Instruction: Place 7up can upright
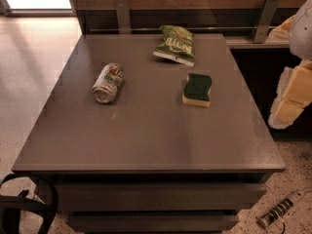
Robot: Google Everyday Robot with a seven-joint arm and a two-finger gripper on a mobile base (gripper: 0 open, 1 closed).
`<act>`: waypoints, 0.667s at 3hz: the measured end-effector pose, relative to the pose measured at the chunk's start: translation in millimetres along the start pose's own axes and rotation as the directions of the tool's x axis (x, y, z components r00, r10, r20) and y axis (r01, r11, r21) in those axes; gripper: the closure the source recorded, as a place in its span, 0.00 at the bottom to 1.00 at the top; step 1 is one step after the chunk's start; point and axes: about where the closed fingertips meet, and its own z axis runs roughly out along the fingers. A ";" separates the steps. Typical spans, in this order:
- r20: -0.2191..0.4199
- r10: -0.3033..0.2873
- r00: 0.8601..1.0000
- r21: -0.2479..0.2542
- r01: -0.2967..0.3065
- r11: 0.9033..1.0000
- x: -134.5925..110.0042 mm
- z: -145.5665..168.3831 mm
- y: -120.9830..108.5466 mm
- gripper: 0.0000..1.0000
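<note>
The 7up can [108, 83] lies on its side on the left part of the grey table [146, 140], one shiny end facing the front. My gripper [288, 106], pale yellow and white, hangs at the right edge of the view. It is beyond the table's right side, far from the can, and nothing shows in it.
A green chip bag [174, 45] lies at the back middle of the table. A green-topped yellow sponge [197, 89] lies right of centre. A wooden wall with metal brackets [123, 13] backs the table. A black looped object [29, 204] and a striped bar [280, 210] lie on the floor in front.
</note>
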 end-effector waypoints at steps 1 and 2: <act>0.003 0.000 1.000 0.005 0.000 1.000 -1.1 -0.8 -1.1 0.00; 0.039 0.034 0.999 -0.005 -0.034 0.999 -19.7 2.8 -16.4 0.00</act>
